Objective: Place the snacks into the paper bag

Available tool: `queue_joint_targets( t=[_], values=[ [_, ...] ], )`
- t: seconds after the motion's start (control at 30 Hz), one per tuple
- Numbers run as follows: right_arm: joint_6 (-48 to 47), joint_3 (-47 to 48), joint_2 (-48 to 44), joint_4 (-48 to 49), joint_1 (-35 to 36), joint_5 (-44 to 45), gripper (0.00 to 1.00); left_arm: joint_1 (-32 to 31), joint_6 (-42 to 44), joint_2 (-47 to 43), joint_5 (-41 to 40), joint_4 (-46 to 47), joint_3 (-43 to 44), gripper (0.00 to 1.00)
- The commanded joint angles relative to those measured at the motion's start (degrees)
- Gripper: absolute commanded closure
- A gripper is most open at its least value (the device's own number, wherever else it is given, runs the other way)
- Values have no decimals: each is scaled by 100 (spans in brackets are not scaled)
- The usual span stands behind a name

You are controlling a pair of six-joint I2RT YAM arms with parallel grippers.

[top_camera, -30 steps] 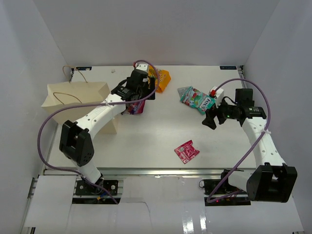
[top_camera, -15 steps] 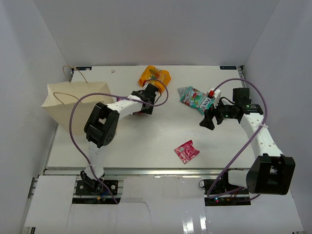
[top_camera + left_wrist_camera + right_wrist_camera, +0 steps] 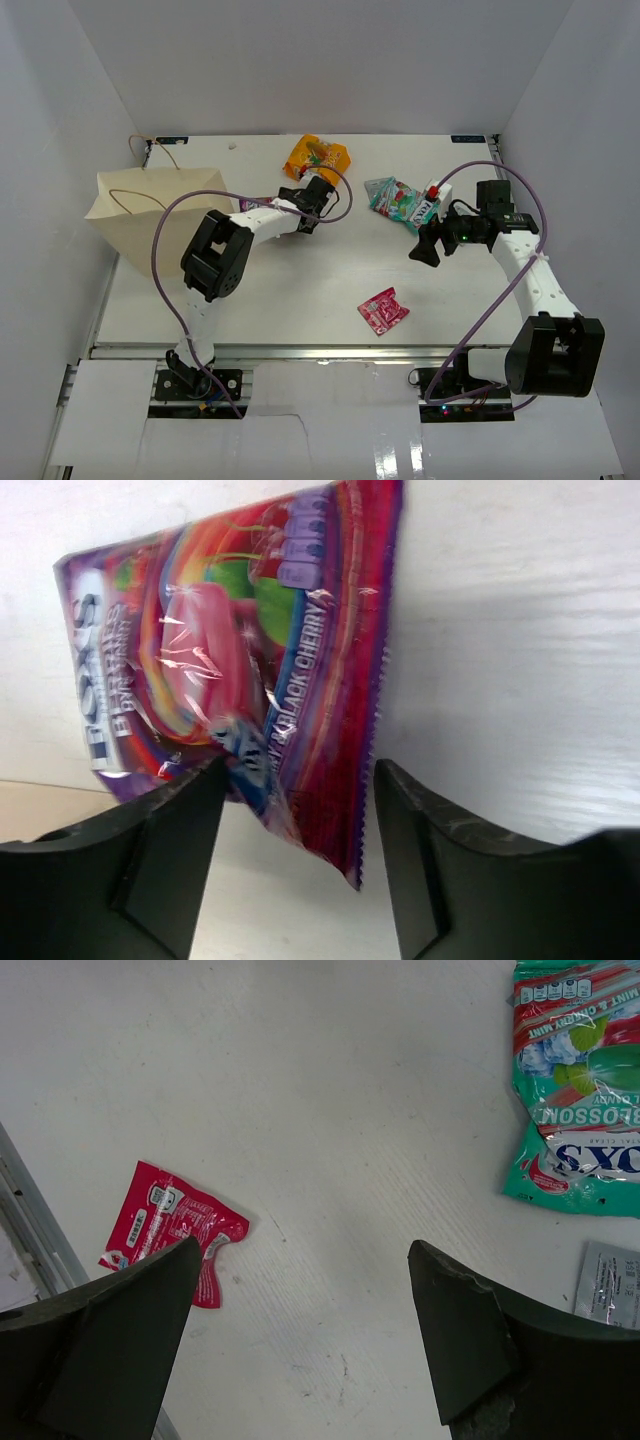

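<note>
Left wrist view shows the left claw point(image 3: 298, 780) spread wide, its two black fingers standing either side of the lower end of a glossy purple-and-red crinkly sweet packet point(image 3: 240, 650) with berry print. The packet lies flat on the white tabletop point(image 3: 520, 630). Its edge comes up to the tip of the claw's left finger, though contact cannot be told, and the right finger is apart from it. From the top external camera, a flat orange-yellow crinkly packet point(image 3: 318, 157) lies just beyond the left claw point(image 3: 312, 192), toward the far edge of the table. The large beige-tan kraft paper bag point(image 3: 190, 185) with thin brown cord handles sits well off to that claw's left, at the table's left side. The right claw point(image 3: 425, 248) is also spread and holds nothing. In its own wrist view, the right claw point(image 3: 302, 1250) hangs over bare tabletop. A small red-pink flat packet point(image 3: 170, 1222) shows just past its left fingertip, and a teal-green packet point(image 3: 580, 1090) with red and white print lies ahead and to its right. A small silver-grey packet point(image 3: 612, 1282) lies just beside its right finger, close below the teal one.
</note>
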Motion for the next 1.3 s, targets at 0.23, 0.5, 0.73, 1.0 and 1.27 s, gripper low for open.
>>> queue_joint_targets(
  t=[0.23,0.5,0.73,1.0,1.27],
  values=[
    [6,139,59,101,-12,-184,10,-24,-116,-87,-501,63,-262,64],
    [14,69,-29,93,-12,-211,10,-209,95,-808,-149,81,-52,92],
    [-3,51,-64,101,-21,-228,10,-288,-212,-2100,730,-401,1239,94],
    [85,51,-55,189,-21,-290,10,-288,-1099,-3260,547,-1228,2330,100],
    [129,60,-38,286,-12,-342,10,-271,-3076,-5105,-307,-2055,2446,100]
  ],
)
